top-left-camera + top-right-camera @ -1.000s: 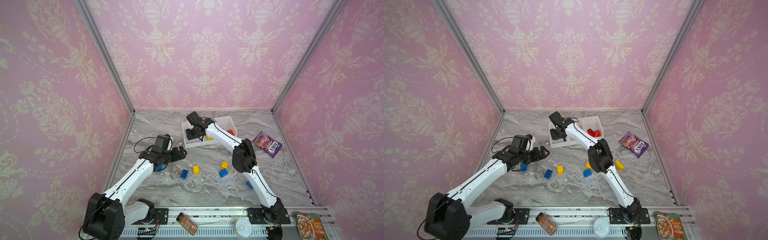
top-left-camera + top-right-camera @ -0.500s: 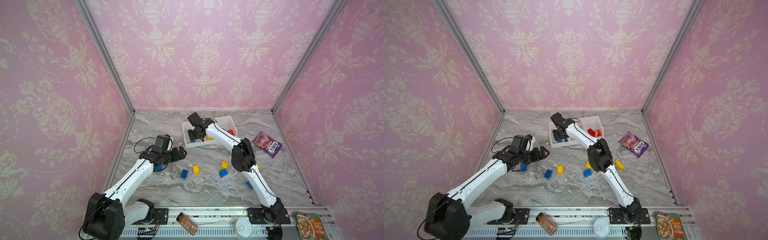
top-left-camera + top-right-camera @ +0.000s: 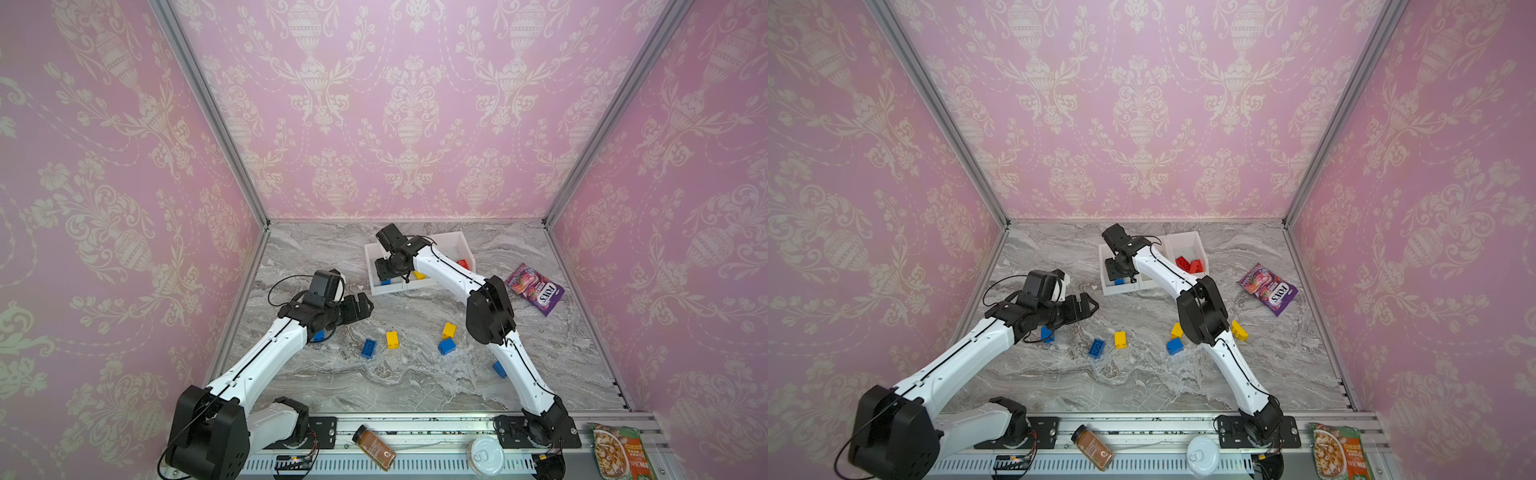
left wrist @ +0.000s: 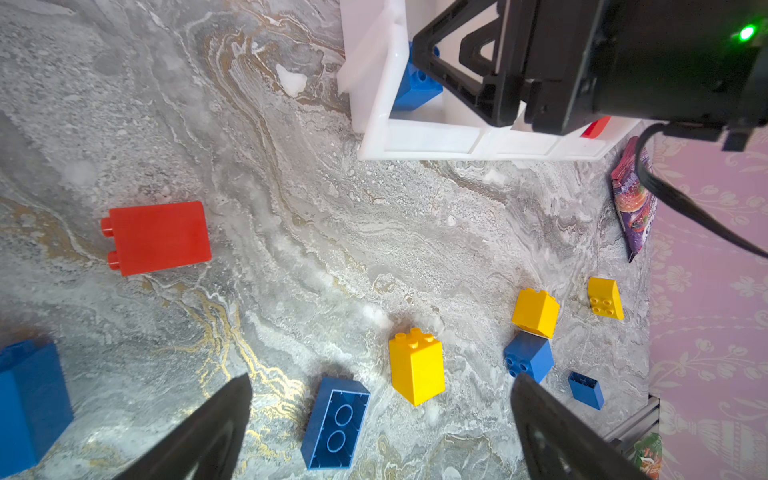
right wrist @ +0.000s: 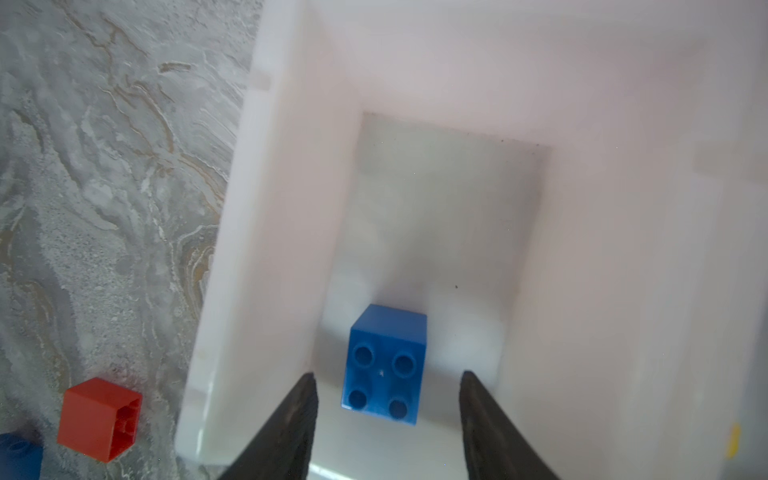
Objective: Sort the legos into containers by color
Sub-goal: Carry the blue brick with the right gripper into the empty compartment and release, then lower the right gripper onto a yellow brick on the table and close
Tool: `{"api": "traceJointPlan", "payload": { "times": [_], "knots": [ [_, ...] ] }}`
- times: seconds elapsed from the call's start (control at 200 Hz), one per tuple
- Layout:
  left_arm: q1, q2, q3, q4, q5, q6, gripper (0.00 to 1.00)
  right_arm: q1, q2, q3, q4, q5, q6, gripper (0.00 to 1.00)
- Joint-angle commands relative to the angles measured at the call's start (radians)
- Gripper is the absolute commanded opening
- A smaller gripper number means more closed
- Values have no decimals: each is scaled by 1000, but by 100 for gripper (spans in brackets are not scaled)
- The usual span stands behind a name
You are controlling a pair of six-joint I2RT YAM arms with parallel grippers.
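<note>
My right claw (image 5: 387, 375) has spread its jaws since a second ago; the small blue brick (image 5: 384, 361) now lies free between them on the floor of the left bin (image 5: 266, 208). Nearest me, a yellow brick (image 3: 391, 339) and a long blue brick (image 3: 368, 348) lie on the table (image 3: 374, 386). Left of them my left claw (image 4: 380, 376) hovers wide open, empty. Farther back, red bricks (image 3: 1190, 264) sit in the right bin (image 3: 1183, 242).

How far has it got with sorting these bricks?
Done: red bricks, a yellow brick and a blue brick sit in separate bins. In hand: nothing; both arms' jaws are open. Left: loose bricks of all three colours on the table.
</note>
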Motion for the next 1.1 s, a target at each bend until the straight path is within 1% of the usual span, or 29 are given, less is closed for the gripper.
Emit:
{"api": "traceJointPlan", "payload": {
  "times": [0.0, 0.16, 0.46, 0.665, 0.801, 0.981, 1.091],
  "knots": [
    [7, -3, -7, -6, -32, -11, 99, 17, -121, -37, 21, -5, -5, 58],
    [8, 10, -5, 8, -26, -11, 99, 26, -247, -147, 47, 8, 1, 65],
    [8, 33, 4, 32, -14, -7, 99, 24, -506, -448, 119, 42, 36, 82],
    [8, 40, 13, 38, -18, 10, 99, 18, -683, -687, 166, 31, 108, 87],
    [7, 49, 22, 36, -24, 24, 99, 16, -783, -823, 165, 31, 145, 87],
    [8, 55, 28, 24, -50, 51, 99, 15, -876, -965, 118, 70, 198, 88],
    [9, 60, 49, -7, -70, 81, 99, 12, -908, -1016, 82, 81, 225, 89]
  ]
}}
